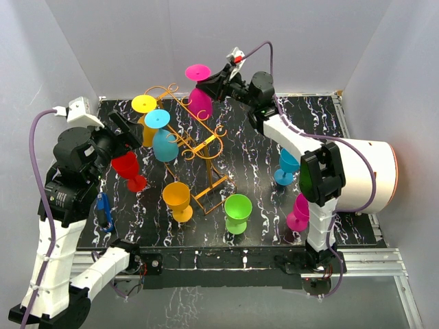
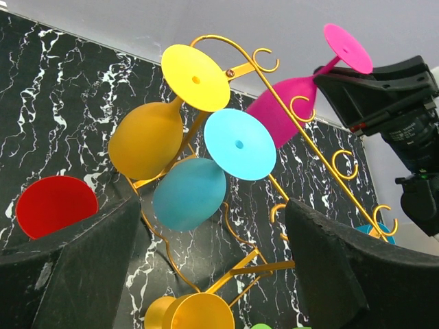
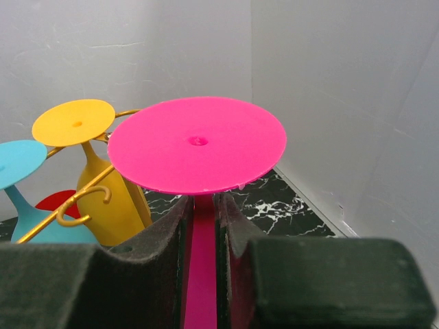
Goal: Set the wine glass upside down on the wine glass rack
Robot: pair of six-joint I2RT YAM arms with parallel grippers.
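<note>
Magenta wine glass (image 1: 199,100): inverted, stem clamped in right hand (image 3: 200,209), at far end of golden wire wine glass rack (image 1: 206,145). Alongside, hanging: yellow glass (image 1: 146,122), cyan glass (image 1: 164,142); left hand (image 1: 125,130) spread wide, empty, near red glass (image 1: 129,168).

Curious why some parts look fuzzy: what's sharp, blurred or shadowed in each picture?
Top view: even light, soft shadows on the table. Left wrist view: the left end effector looms dark and soft-edged; the wine glass rack is sharp. Right wrist view: the pink glass is crisp, the right end effector blurred.
</note>
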